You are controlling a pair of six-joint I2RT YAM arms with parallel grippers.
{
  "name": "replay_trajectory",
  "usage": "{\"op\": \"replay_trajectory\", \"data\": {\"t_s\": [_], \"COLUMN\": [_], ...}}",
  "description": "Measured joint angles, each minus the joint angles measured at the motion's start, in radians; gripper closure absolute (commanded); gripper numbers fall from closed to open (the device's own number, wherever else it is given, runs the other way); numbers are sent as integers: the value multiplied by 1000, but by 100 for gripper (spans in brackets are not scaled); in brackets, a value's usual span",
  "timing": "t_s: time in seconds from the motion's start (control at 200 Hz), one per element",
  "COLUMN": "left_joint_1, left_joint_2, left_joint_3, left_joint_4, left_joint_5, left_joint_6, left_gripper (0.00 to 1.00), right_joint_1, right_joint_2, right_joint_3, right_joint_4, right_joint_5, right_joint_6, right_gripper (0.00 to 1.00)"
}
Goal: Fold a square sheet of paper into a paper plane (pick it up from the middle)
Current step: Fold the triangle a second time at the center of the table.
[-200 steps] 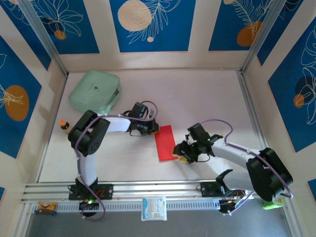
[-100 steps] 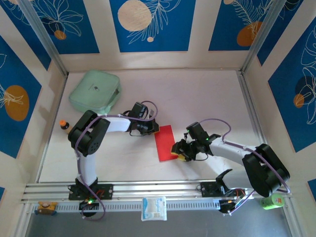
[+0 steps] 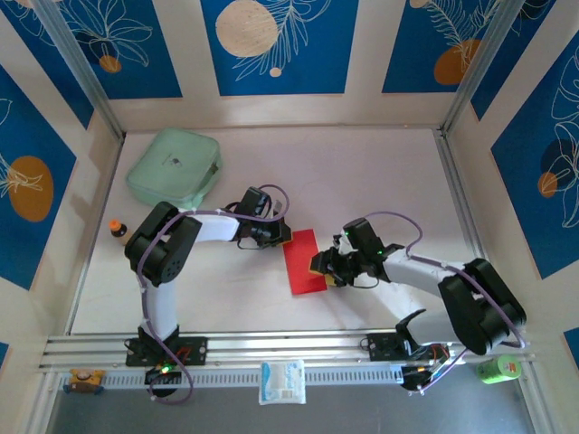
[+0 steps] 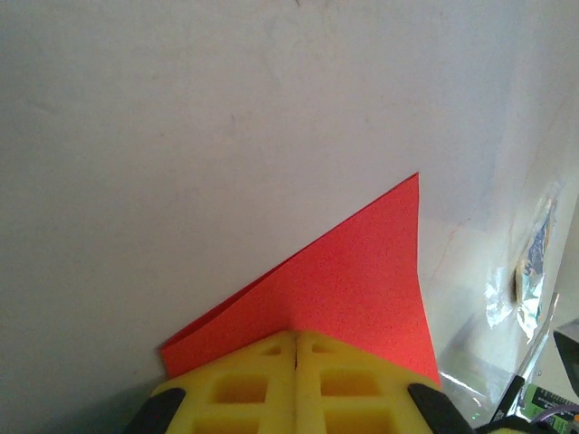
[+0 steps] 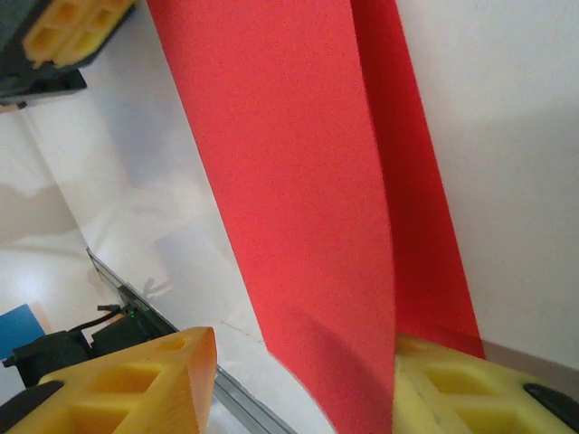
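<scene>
Pinching the folded red sheet of paper (image 3: 303, 262) at its upper-left edge, the left gripper (image 3: 282, 237) is fully closed on it, centre frame. Right gripper (image 3: 323, 268) stands half-open, jaws straddling the sheet's right edge, one pad touching. Mint-green case (image 3: 174, 167) sits upper left, contents hidden. Versus a second ago: right gripper has moved up-left along the edge; sheet unmoved.

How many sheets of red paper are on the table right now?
1. The square sheet of paper lies folded near the middle of the table; nothing suggests another hidden.
</scene>
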Motion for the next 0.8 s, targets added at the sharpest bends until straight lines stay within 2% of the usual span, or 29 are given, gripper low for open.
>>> {"op": "replay_trajectory", "data": {"t_s": [0.365, 0.54, 0.8], "left_joint_1": [0, 0, 0], "left_joint_2": [5, 8, 9], "left_joint_3": [4, 8, 10], "left_joint_4": [1, -3, -3], "left_joint_5": [22, 28, 36], "left_joint_6": [0, 0, 0], "left_gripper": [91, 91, 89], "right_joint_1": [-106, -119, -132], "right_joint_2": [77, 127, 155], "right_joint_3": [9, 29, 33], "right_joint_4": [85, 100, 121], "right_joint_5": [-130, -175, -206], "right_joint_6": [-82, -110, -134], "right_gripper": [63, 65, 77]}}
